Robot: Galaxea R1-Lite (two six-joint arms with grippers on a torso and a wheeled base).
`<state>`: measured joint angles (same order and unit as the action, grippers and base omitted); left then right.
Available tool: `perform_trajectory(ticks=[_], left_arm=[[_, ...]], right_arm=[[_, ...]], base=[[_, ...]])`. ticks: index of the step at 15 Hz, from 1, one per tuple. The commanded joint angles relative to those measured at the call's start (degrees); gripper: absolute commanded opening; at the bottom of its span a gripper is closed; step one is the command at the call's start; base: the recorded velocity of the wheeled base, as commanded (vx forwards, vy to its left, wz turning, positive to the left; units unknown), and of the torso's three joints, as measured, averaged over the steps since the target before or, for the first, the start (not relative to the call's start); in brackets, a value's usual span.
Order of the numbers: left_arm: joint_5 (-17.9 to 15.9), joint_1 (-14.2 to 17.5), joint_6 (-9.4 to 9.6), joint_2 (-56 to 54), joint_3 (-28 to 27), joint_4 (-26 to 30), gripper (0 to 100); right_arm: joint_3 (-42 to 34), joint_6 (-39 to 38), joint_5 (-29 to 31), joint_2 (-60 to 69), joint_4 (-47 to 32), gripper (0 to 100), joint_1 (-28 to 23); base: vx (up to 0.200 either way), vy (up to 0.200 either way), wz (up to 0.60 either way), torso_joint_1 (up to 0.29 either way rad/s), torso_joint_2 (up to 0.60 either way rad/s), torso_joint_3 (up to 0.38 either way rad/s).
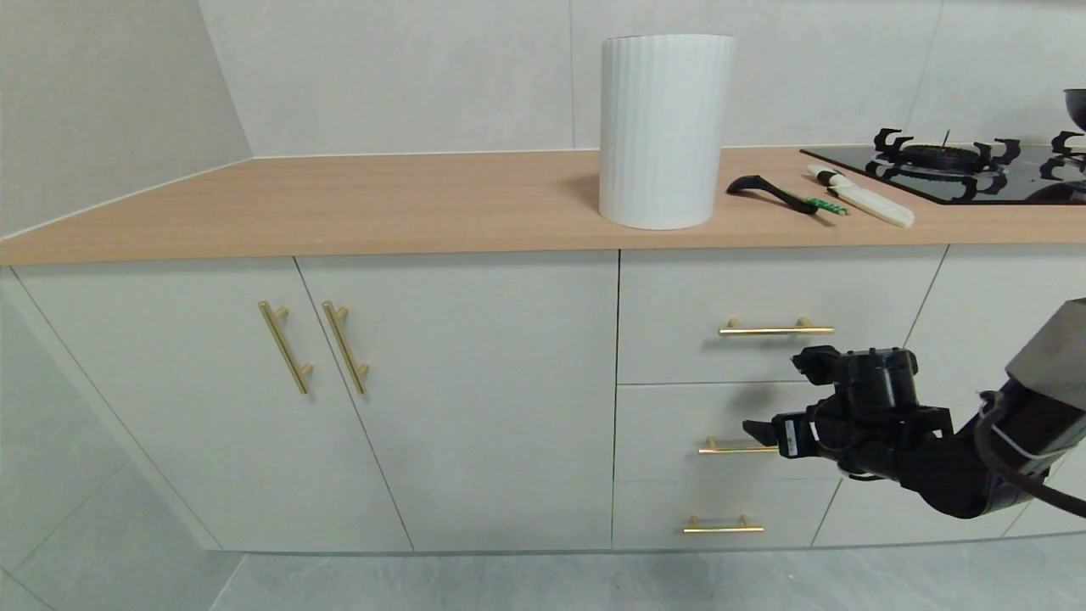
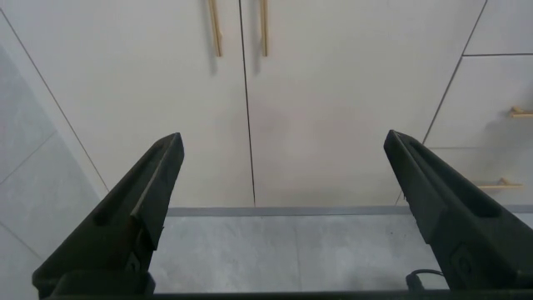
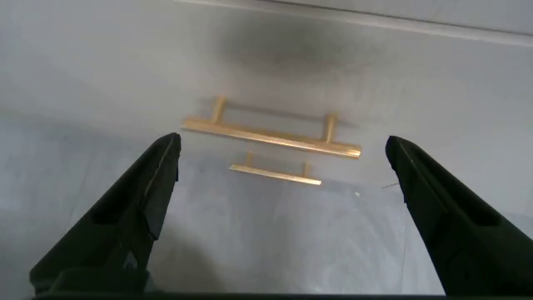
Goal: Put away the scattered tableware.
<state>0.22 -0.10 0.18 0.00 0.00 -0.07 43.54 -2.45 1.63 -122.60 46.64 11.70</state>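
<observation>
While ladle (image 1: 768, 193) lies on counter (image 1: 382, 204) | right gripper (image 3: 283, 145) spread before drawer handle (image 3: 271, 139)

White ribbed holder (image 1: 662, 127), black/green ladle (image 1: 764, 190), cream utensil (image 1: 874, 204), tan wood-grain counter (image 1: 339, 199), gold drawer handles (image 1: 775, 328).

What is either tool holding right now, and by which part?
Nothing. The left tool and right tool are both open and empty. The right one faces a drawer handle but is not closed on it.

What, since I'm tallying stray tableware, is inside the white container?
The white container shows only its ribbed wall, which hides the inside. A black ladle and a white utensil lie outside, beside it.
</observation>
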Motion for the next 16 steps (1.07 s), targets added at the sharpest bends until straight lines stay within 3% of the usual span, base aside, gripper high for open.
perform_trajectory(ticks=[1, 12, 16], left_arm=[[0.04, 0.01, -0.01, 0.0, 0.0, -0.01, 100], [0.04, 0.01, -0.01, 0.0, 0.0, -0.01, 100], [0.04, 0.01, -0.01, 0.0, 0.0, -0.01, 100]], right_arm=[[1.89, -0.36, 2.41, -6.25, 1.0, 100, 0.07], [4.18, -0.45, 4.87, -10.38, 2.05, 100, 0.16], [5.85, -0.45, 6.01, -14.42, 7.32, 100, 0.25]], base=[[0.0, 0.0, 0.0, 0.0, 0.0, 0.0], [0.0, 0.0, 0.0, 0.0, 0.0, 0.0], [0.0, 0.0, 0.0, 0.0, 0.0, 0.0]])
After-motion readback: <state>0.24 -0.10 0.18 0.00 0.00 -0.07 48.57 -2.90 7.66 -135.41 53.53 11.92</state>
